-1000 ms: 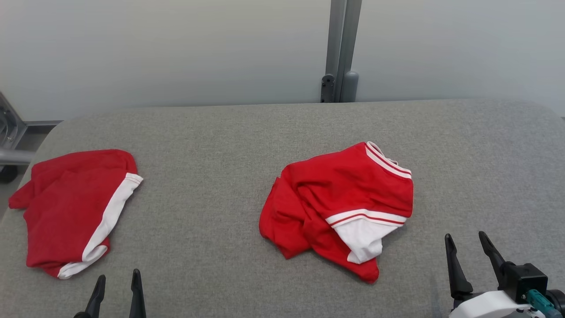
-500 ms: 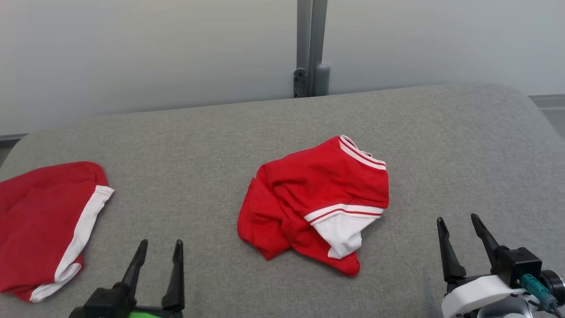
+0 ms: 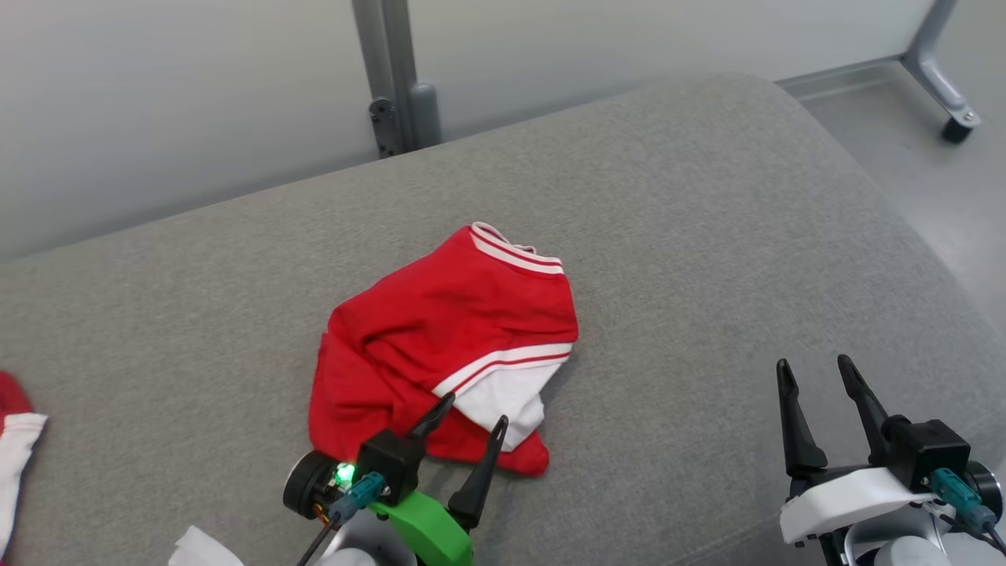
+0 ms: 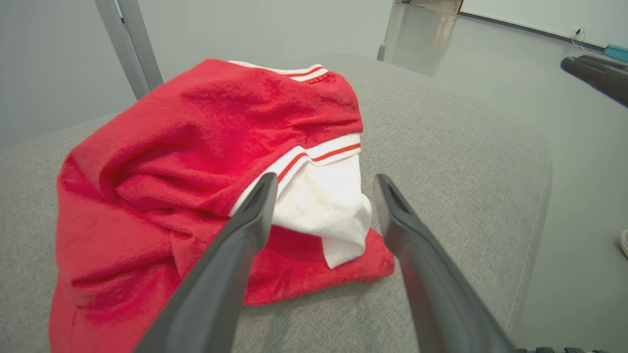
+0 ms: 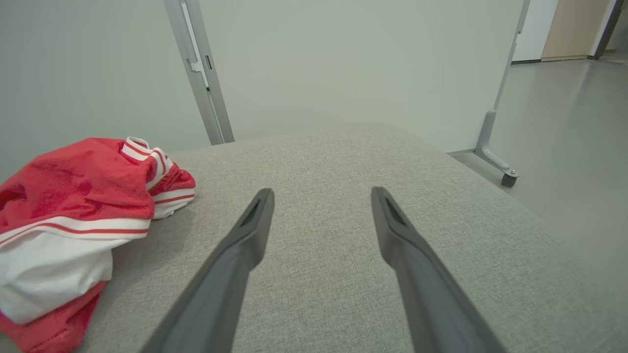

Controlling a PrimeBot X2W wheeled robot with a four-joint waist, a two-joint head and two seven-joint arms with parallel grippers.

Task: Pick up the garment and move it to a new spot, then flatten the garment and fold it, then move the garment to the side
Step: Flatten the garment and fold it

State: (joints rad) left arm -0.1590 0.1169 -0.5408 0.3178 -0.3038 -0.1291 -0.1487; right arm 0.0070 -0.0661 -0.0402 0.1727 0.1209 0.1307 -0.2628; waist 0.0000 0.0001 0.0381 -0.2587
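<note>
Two end effectors sit nearest, both spread wide and holding nothing. The left end effector (image 3: 476,409) is at 6 o'clock of the garment (image 3: 440,330), its fingers straddling the white panel at the near hem; whether they touch the fabric cannot be told. The right end effector (image 3: 812,362) is at 4 o'clock, well apart from the garment, over bare worktop (image 3: 707,236) with open grey surface all round it. The garment, red with white striped trim, lies crumpled near the middle of the worktop, its collar at 1 o'clock. Bare surface runs from it toward 3 o'clock up to the rounded right edge, and toward 12 o'clock up to the far edge. At 8 o'clock, cut by the picture's border, a second cloth (image 3: 12,440) in red and white lies on the worktop. Past the far edge a post (image 3: 393,79) stands at 12 o'clock before a pale wall; floor (image 3: 927,196) and a wheeled leg (image 3: 943,86) lie at 2 o'clock.
</note>
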